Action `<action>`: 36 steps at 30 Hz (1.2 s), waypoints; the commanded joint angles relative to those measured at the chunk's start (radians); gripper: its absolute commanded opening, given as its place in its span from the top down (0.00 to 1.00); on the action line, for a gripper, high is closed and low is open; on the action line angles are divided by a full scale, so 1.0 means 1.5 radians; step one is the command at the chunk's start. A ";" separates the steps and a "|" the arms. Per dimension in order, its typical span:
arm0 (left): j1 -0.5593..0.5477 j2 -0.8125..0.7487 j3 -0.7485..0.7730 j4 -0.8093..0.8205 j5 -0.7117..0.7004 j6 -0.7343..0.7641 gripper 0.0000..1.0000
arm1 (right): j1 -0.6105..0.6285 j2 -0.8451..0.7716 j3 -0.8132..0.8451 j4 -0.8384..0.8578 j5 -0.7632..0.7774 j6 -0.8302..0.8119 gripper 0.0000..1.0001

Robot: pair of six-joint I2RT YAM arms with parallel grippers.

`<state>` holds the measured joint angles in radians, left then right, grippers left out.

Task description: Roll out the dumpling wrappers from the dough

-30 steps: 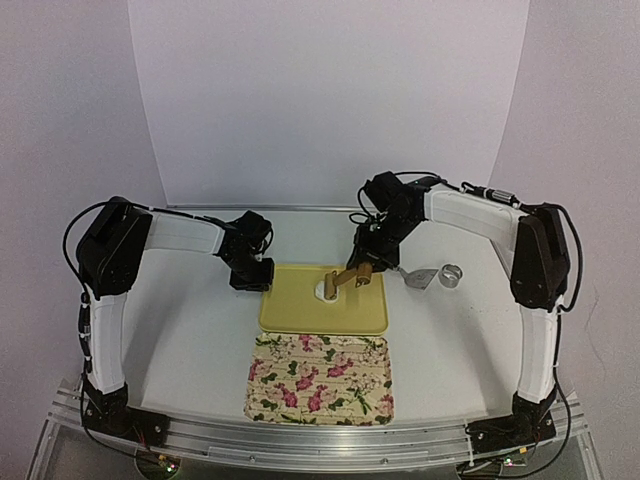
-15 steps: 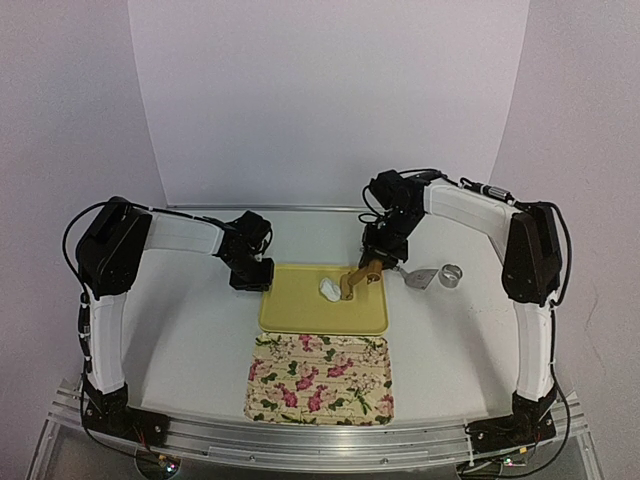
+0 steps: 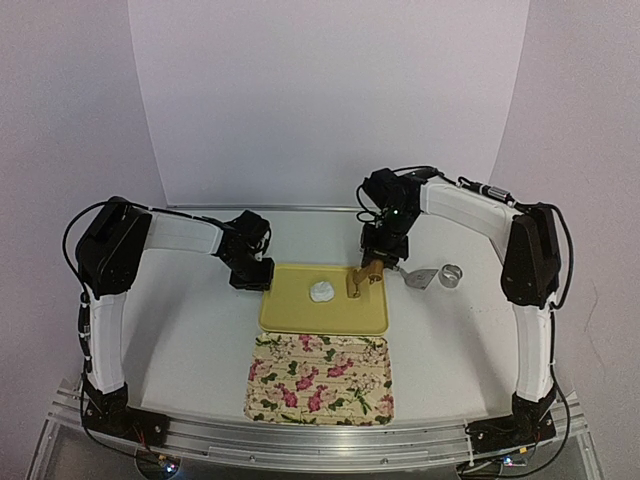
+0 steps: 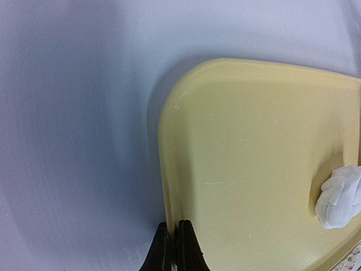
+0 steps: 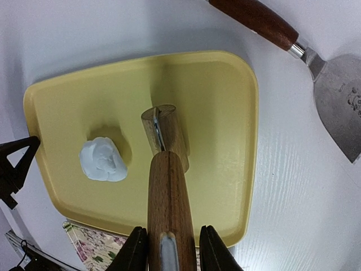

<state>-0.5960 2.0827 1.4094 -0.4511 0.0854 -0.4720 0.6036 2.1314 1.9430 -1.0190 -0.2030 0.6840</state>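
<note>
A white lump of dough [image 3: 322,291] lies on the yellow tray [image 3: 300,318], thick and creased, not a thin flat disc; no dumpling wrappers show. It also shows in the right wrist view [image 5: 102,160] and the left wrist view [image 4: 340,197]. My right gripper [image 5: 172,228] is shut on the handle of a wooden roller [image 5: 166,186], whose small head [image 5: 163,132] hangs over the tray [image 5: 225,84] just right of the dough. My left gripper [image 4: 172,248] is shut on the tray's left rim [image 4: 166,169], seen from above at the tray's far left corner [image 3: 252,272].
A metal spatula with a wooden handle [image 3: 418,277] and a metal ring cutter [image 3: 452,275] lie on the table right of the yellow tray. A floral tray [image 3: 320,377] sits in front of the yellow tray.
My right gripper has drawn the roller to the right, off the dough, and turned its handle more upright. The dough now lies uncovered. The left arm has not moved.
</note>
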 commanded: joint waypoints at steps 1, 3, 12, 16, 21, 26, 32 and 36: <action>-0.001 0.018 -0.013 0.005 0.016 0.025 1.00 | -0.004 -0.060 0.003 -0.057 -0.038 -0.006 1.00; -0.003 0.016 -0.014 0.005 0.017 0.023 1.00 | 0.001 -0.072 0.007 -0.067 -0.068 -0.011 1.00; -0.011 0.008 -0.030 0.005 0.018 0.006 1.00 | 0.028 -0.080 0.085 -0.075 -0.144 -0.016 1.00; -0.012 -0.001 -0.040 0.005 0.015 0.004 1.00 | 0.034 -0.045 0.136 -0.073 -0.140 -0.010 1.00; -0.013 -0.009 -0.049 0.006 0.014 0.003 1.00 | 0.041 0.003 0.171 -0.071 -0.130 -0.012 1.00; -0.013 -0.019 -0.060 0.010 0.010 -0.003 1.00 | 0.042 0.021 0.157 -0.072 -0.115 -0.010 1.00; -0.014 -0.023 -0.067 0.017 0.013 -0.007 1.00 | 0.043 0.033 0.144 -0.071 -0.094 -0.017 1.00; -0.015 -0.024 -0.067 0.017 0.012 -0.005 1.00 | 0.043 0.042 0.137 -0.071 -0.090 -0.016 1.00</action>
<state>-0.6032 2.0564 1.3438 -0.3642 0.0933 -0.4797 0.6628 2.1886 2.1483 -1.1339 -0.3577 0.6716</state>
